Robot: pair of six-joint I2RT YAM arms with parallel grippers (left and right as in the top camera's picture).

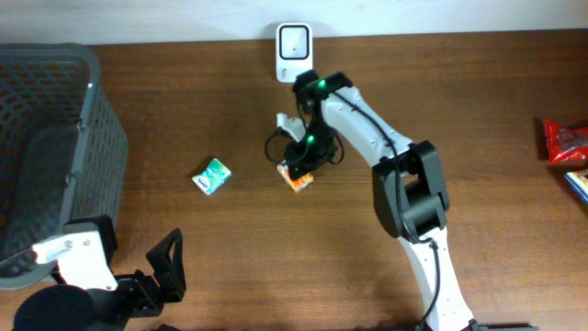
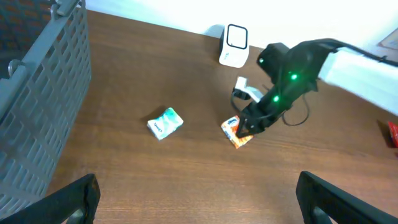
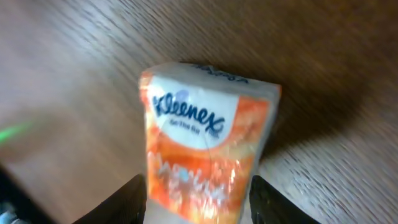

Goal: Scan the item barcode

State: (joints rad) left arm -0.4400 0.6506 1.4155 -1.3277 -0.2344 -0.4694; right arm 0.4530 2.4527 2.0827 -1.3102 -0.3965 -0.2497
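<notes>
1. Worktop (image 1: 184,101): brown wood grain. A dark mesh basket (image 1: 92,119) occupies the left edge of the overhead frame.

2. Scanner (image 1: 294,51): a white unit at the top centre of the overhead frame, against the rear edge of the worktop.

3. Task item: an orange Kleenex tissue pack (image 1: 298,181) lies at the centre of the overhead frame, below the scanner and apart from it. In the right wrist view the pack fills the middle of the frame, with the white label and blue logo facing the camera.

4. Right gripper (image 3: 199,196): positioned directly over the orange pack. The 2 fingers (image 3: 134,199) stand at the bottom of the right wrist frame, 1 on each side of the pack and close against its edges. It cannot be told whether they press on the pack or merely flank it.

5. Left gripper (image 2: 198,180): at the lower left of the overhead frame, near the basket. Its fingers are spread wide with nothing between them.

6. Other items: a green-and-white pack (image 1: 212,176) lies left of the orange pack, apart from it. A red packet (image 1: 565,140) lies at the right edge.
</notes>
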